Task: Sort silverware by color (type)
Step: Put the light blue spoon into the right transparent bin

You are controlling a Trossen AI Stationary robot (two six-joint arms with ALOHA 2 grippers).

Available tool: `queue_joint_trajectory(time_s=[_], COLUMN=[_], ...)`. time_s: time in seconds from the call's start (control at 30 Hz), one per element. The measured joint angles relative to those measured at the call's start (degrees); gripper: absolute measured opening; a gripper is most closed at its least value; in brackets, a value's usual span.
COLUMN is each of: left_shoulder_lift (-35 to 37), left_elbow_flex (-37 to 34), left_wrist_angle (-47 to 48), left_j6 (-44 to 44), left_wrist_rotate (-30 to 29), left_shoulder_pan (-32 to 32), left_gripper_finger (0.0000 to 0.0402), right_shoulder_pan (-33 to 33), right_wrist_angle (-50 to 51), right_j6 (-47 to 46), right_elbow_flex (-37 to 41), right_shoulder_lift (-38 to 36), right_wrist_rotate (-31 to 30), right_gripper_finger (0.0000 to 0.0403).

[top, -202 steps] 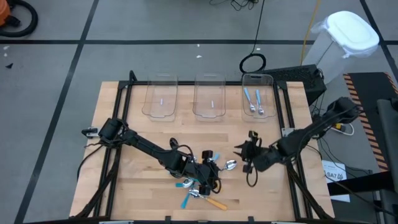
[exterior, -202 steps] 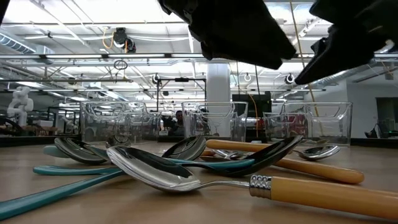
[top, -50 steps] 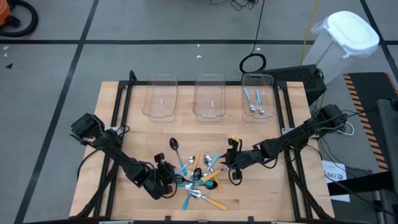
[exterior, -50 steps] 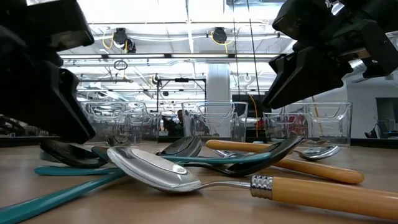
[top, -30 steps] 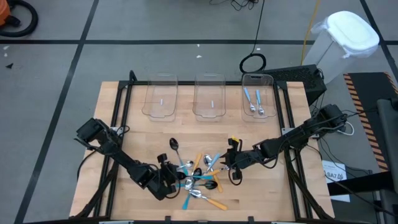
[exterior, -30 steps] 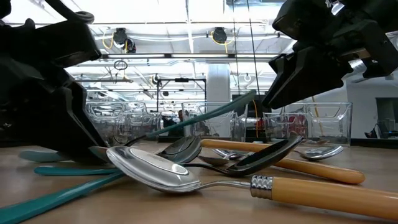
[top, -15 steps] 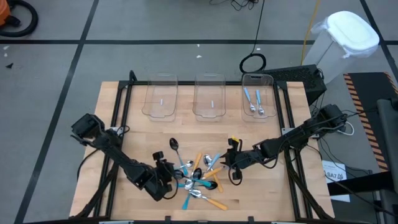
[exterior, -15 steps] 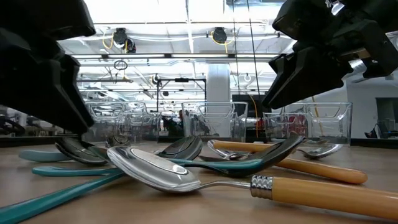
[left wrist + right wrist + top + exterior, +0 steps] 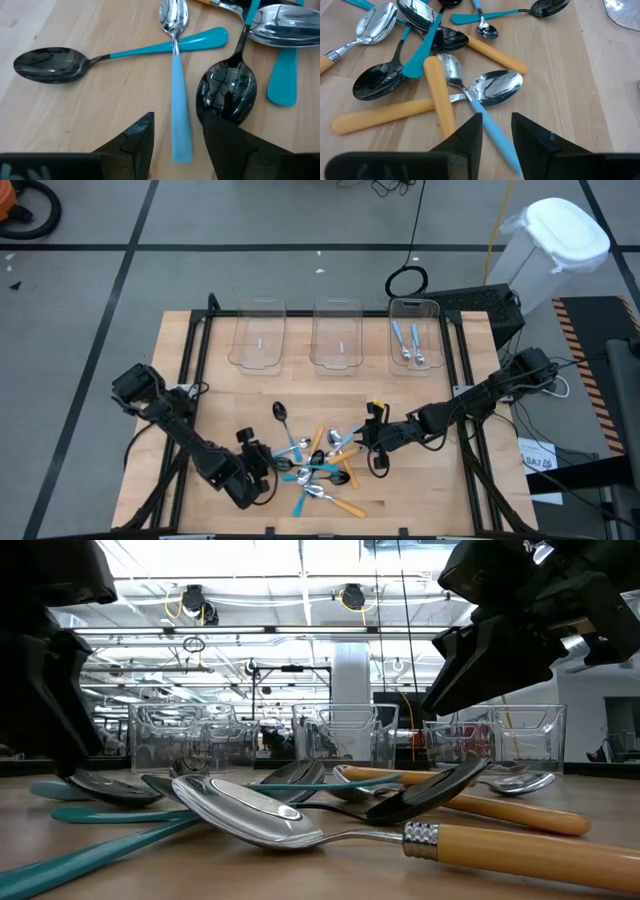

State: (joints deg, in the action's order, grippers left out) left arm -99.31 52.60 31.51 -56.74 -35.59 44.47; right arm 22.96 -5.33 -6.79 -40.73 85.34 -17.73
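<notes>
Two light-blue spoons already in the bin at the far right desk edge; silverware heaped near the front edge.

Left wrist view: left end effector apart, straddling a light-blue handle; advisable to centre, then close squarely.

Right wrist view: right end effector apart, straddling another light-blue spoon, low and angled toward the heap.

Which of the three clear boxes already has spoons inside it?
The bin on the right, nearest the right arm's side. Two light-blue-handled spoons lie in it, while the middle bin and left bin hold no spoons.
</notes>
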Motion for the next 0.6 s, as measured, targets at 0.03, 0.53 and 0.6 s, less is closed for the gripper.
queue_joint_trajectory(time_s=[0.03,0.53,0.6], left_shoulder_lift=[0.0,0.0,0.0], left_elbow_flex=[0.0,0.02,0.02], left_wrist_angle=[-0.04,-6.42,-3.56], left_j6=[-0.3,3.94,2.23], left_wrist_rotate=[-0.32,-1.75,-1.84], left_shoulder_pan=[0.25,1.84,1.83], left_gripper_finger=[0.0168,0.0168,0.0168], right_shoulder_pan=[0.0,0.0,0.0], right_wrist_angle=[0.01,-0.01,-0.01], right_j6=[0.02,0.0,0.0], right_elbow_flex=[0.0,0.0,0.0], right_shoulder_lift=[0.0,0.0,0.0], right_wrist_rotate=[0.01,0.04,0.04], right_gripper_finger=[0.01,0.01,0.01])
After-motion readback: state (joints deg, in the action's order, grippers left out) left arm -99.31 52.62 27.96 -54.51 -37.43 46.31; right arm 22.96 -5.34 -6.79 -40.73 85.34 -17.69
